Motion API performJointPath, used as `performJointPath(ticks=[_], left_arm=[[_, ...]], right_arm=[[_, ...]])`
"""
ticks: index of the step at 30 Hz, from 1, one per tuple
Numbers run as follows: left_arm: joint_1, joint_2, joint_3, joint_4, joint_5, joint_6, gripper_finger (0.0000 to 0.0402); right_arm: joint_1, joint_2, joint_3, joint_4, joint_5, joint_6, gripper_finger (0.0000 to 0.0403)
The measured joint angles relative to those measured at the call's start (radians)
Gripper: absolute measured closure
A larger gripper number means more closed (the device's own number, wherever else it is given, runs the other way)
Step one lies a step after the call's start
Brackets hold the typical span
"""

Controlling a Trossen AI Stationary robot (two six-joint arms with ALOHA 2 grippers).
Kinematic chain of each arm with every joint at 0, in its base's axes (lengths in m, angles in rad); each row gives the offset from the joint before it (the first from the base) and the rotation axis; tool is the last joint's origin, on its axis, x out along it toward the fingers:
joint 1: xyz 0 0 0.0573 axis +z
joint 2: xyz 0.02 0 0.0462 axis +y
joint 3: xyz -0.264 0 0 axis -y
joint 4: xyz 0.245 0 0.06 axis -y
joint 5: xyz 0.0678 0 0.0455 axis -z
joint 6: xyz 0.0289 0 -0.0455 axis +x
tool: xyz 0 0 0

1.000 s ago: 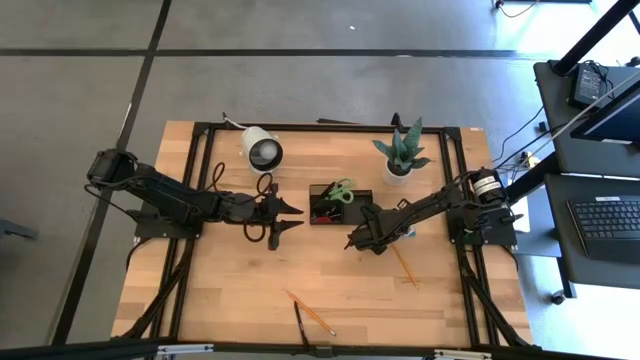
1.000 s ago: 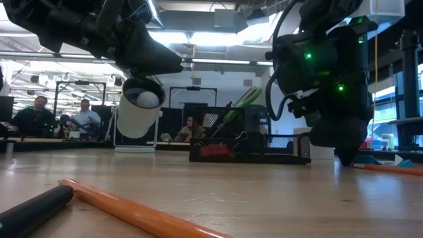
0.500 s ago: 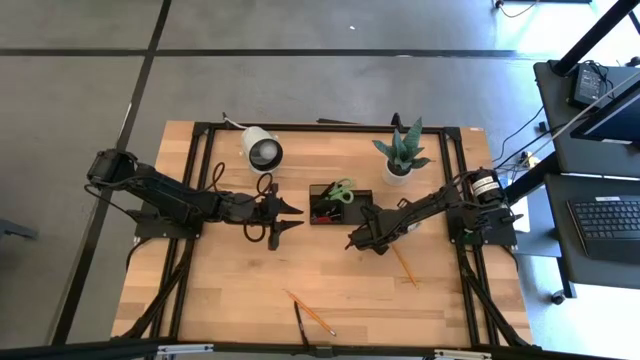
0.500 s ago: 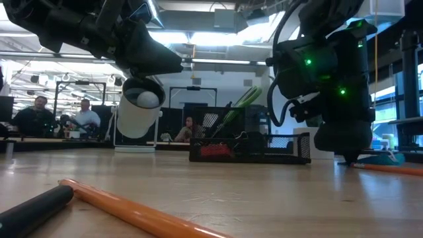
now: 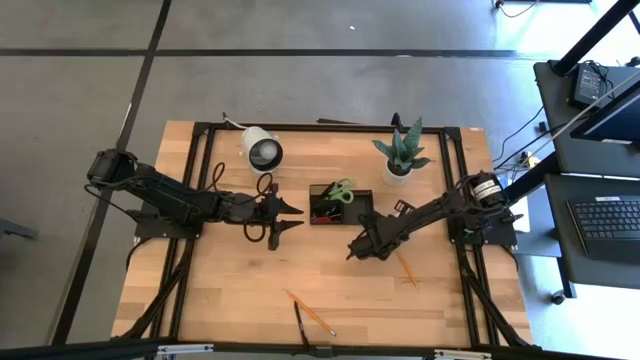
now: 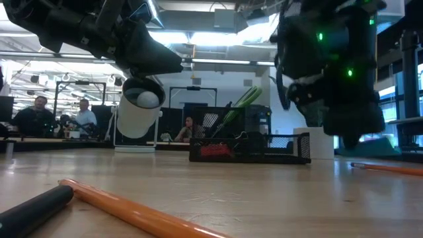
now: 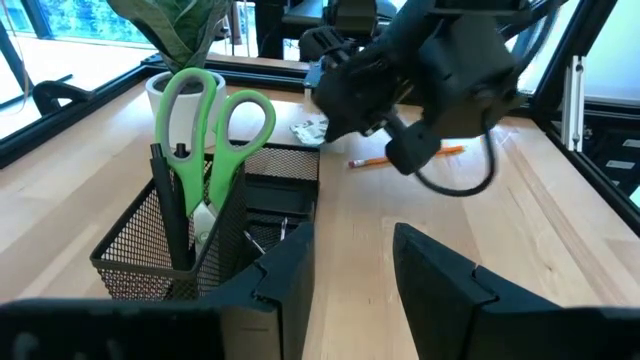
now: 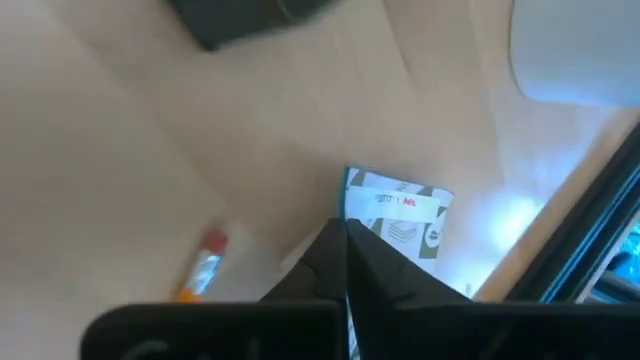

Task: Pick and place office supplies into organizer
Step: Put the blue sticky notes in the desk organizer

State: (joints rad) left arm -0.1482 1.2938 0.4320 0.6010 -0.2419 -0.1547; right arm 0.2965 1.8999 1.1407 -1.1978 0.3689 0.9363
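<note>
Two arms, high view: the left gripper (image 5: 287, 219) hovers just left of the low black mesh desk organizer (image 5: 340, 204) at table centre; the right gripper (image 5: 352, 246) hangs just in front of its right end.
High view, supplies: green-handled scissors (image 5: 340, 190) stand in the organizer; one orange pencil (image 5: 404, 266) lies beside the right gripper; another orange pencil (image 5: 309, 313) and a black pen (image 5: 298, 324) lie near the front edge.
Low view: the right gripper (image 6: 349, 139) hangs clear above the light wooden table (image 6: 264, 192), the pencil (image 6: 386, 169) lying on the wood beneath it.
Left wrist view: the left gripper (image 7: 350, 275) has its fingers spread apart with nothing between them, facing the organizer (image 7: 150, 240) and the upright scissors (image 7: 210, 130).
Right wrist view: the right gripper (image 8: 345, 262) has its fingers pressed together; they hold something thin. A small blue-edged printed pad (image 8: 400, 222) is pinched between the tips.
</note>
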Motion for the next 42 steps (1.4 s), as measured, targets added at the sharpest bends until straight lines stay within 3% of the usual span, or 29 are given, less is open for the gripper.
performJointPath(ticks=[10,15,19,27,35,42], left_arm=[[0.000,0.000,0.000,0.000,0.000,0.000,0.0272],[0.000,0.000,0.000,0.000,0.000,0.000,0.0272],[-0.001,0.000,0.000,0.000,0.000,0.000,0.0272],[-0.001,0.000,0.000,0.000,0.000,0.000,0.0272],[-0.001,0.000,0.000,0.000,0.000,-0.019,0.0272],[-0.001,0.000,0.000,0.000,0.000,-0.018,0.0272]], right_arm=[[0.079,-0.033,0.237,-0.243,0.117,-0.006,0.0402],[0.113,-0.205,0.279,-0.247,0.166,0.006,0.0402],[0.153,-0.386,0.254,-0.162,0.270,0.036,0.0403],[0.200,-0.679,0.012,0.277,0.340,-0.080,0.0403],[0.207,-0.932,-0.450,1.029,0.313,-0.247,0.0403],[0.200,-1.017,-0.805,1.615,0.310,-0.323,0.0403]])
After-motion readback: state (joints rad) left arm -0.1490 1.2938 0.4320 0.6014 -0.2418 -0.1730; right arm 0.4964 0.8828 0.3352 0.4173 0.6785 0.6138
